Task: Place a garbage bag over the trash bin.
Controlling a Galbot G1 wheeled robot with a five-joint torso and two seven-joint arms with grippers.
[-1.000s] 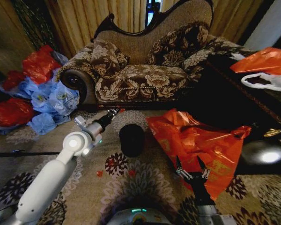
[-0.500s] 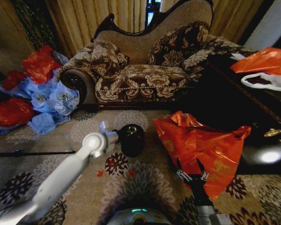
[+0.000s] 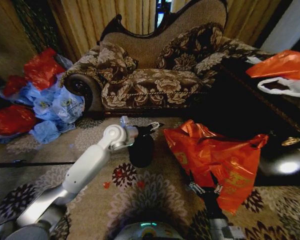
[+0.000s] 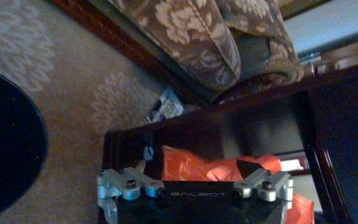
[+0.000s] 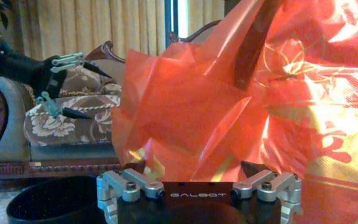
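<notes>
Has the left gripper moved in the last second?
Yes. The left gripper swung rightward across the carpet, from left of the trash bin to above its far rim, toward the orange-red bag.

arms: glossy white tubes, round joints | left claw (image 3: pixel 155 125): black pointed tips, silver screwed brackets | marking: GALBOT

Left claw (image 3: pixel 154 125) over trash bin (image 3: pixel 141 150) rim; orange-red bag (image 3: pixel 217 155) crowds bin's right, carpet (image 3: pixel 50 150) left free

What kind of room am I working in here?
Most likely a home living room: an ornate floral-upholstered sofa with a carved dark wood frame, tan pleated curtains behind it, and a beige floral-patterned carpet underfoot. A dark wooden table stands to the right.
</notes>
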